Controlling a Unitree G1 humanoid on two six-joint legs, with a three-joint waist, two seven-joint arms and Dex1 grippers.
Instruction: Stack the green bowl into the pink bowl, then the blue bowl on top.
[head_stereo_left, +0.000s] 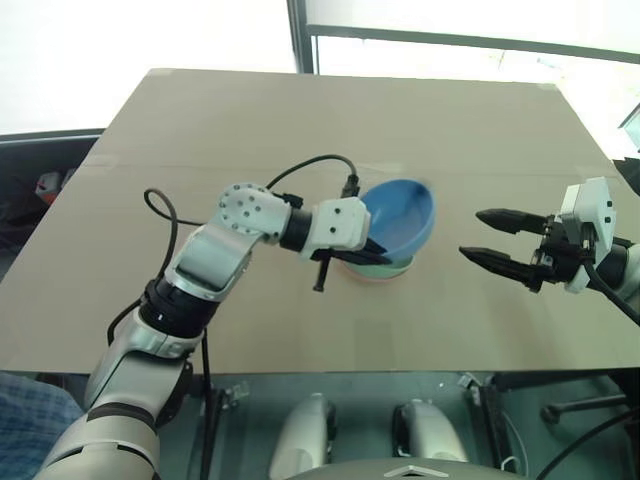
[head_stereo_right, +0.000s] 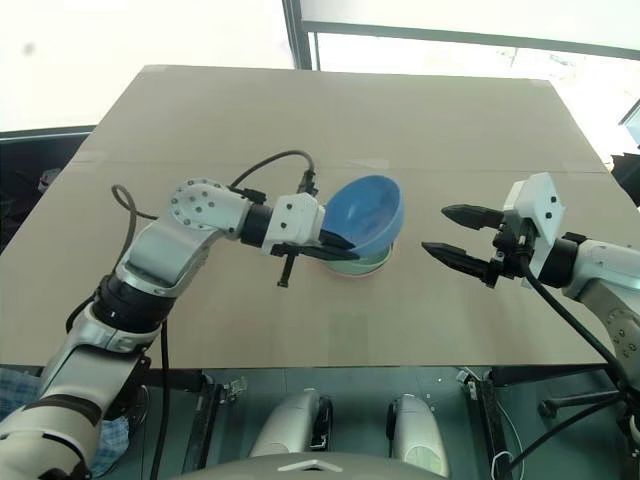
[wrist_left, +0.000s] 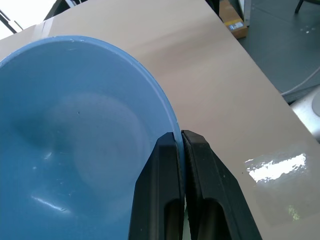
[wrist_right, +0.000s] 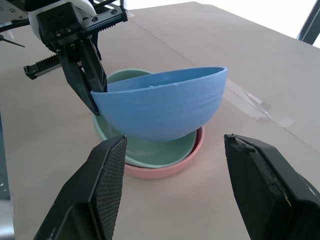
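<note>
My left gripper (head_stereo_left: 374, 251) is shut on the near rim of the blue bowl (head_stereo_left: 400, 212), holding it tilted just above the stack. In the left wrist view both fingers (wrist_left: 165, 165) pinch that rim from either side. Under it the green bowl (wrist_right: 152, 150) sits nested inside the pink bowl (wrist_right: 167, 170) on the table, near its middle. The blue bowl's bottom hangs over the green bowl's hollow; I cannot tell whether they touch. To the right, my right gripper (head_stereo_left: 471, 233) hovers open and empty, pointing at the bowls from a short distance.
The brown tabletop (head_stereo_left: 300, 120) stretches wide around the stack, with a strip of clear tape (wrist_right: 260, 107) beside the bowls. The table's front edge (head_stereo_left: 300, 370) is close to me. A chair base (head_stereo_left: 590, 400) stands on the floor at the right.
</note>
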